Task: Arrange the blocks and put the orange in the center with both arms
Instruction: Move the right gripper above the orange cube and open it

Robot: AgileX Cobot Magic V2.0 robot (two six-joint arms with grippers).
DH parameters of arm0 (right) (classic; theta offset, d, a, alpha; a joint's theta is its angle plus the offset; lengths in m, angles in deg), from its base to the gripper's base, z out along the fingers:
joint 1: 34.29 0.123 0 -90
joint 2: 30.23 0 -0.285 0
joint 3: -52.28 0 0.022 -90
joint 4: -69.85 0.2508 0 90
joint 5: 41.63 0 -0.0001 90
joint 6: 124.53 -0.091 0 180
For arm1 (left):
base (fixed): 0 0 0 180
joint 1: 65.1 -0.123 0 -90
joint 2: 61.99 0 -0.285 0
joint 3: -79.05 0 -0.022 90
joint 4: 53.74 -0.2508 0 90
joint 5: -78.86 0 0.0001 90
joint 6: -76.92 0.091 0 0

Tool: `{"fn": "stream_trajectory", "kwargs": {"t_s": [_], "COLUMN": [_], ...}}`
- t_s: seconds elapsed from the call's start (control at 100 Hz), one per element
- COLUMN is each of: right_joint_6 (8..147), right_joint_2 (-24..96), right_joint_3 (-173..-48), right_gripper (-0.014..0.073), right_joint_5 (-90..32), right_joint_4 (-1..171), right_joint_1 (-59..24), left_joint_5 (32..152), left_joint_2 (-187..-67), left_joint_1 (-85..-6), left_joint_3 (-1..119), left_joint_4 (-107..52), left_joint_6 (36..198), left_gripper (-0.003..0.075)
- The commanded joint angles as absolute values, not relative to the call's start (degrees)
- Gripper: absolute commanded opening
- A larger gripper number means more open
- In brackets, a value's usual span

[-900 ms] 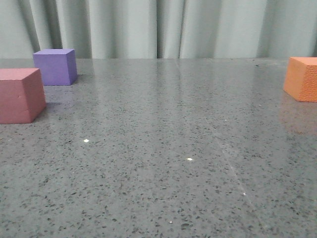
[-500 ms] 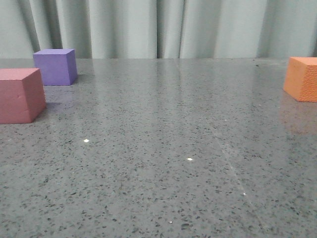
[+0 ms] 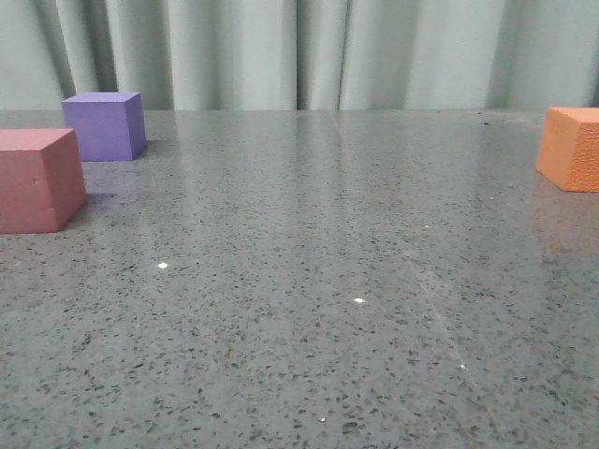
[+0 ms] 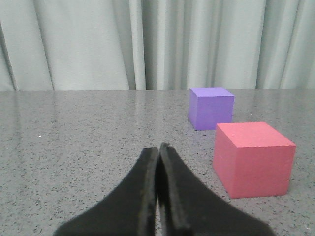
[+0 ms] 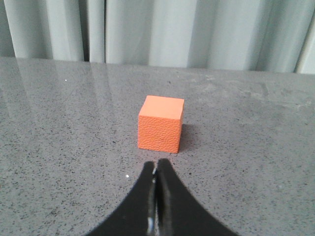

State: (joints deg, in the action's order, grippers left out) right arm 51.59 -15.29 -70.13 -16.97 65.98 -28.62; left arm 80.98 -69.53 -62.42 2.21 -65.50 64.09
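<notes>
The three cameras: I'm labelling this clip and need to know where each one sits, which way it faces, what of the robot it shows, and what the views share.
Front view: low over the grey table, facing the curtain; no arm shows.
Left wrist view: on the left arm, looking past the shut left gripper at the purple cube and pinkish-red cube.
Right wrist view: on the right arm, behind the shut right gripper, facing the orange cube.
Shared: front view shows all three cubes too.

There are three blocks: one purple block [image 3: 105, 125], one pink block [image 3: 37, 180] and one orange block [image 3: 571, 148]. There is one desk [image 3: 309, 281]. There are two grippers, left [image 4: 158, 147] and right [image 5: 156, 166].
</notes>
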Motion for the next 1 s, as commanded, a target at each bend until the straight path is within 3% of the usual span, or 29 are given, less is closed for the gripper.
{"fn": "stream_trajectory", "kwargs": {"t_s": [0.0, 0.23, 0.52, 0.57, 0.64, 0.8, 0.99], "right_joint_6": [52.0, 52.0, 52.0, 52.0, 52.0, 52.0, 52.0], "right_joint_2": [-7.8, 13.5, 32.5, 34.6, 36.7, 38.8, 40.7], "right_joint_3": [-79.3, -97.8, -109.5, -110.6, -112.0, -113.5, -113.6], "right_gripper": [-0.0065, -0.0065, -0.0051, 0.0000, 0.0143, 0.0661, 0.0633], "right_joint_5": [-14.7, -5.4, -2.0, -1.3, -0.6, -2.3, -6.1], "right_joint_4": [65.2, 65.2, 65.4, 65.9, 67.5, 71.0, 71.0], "right_joint_1": [-28.7, -28.7, -28.7, -28.7, -28.7, -28.7, -28.7], "left_joint_5": [76.6, 76.6, 76.6, 76.6, 76.6, 76.6, 76.6], "left_joint_2": [-67.7, -67.7, -67.7, -67.7, -67.7, -67.7, -67.7], "left_joint_1": [-62.1, -62.1, -62.1, -62.1, -62.1, -62.1, -62.1], "left_joint_3": [-1.0, -1.0, -1.0, -1.0, -1.0, -1.0, -1.0], "left_joint_4": [-65.1, -65.1, -65.1, -65.1, -65.1, -65.1, -65.1], "left_joint_6": [64.0, 64.0, 64.0, 64.0, 64.0, 64.0, 64.0], "left_gripper": [-0.0019, -0.0019, -0.0019, -0.0019, -0.0019, -0.0019, -0.0019]}}
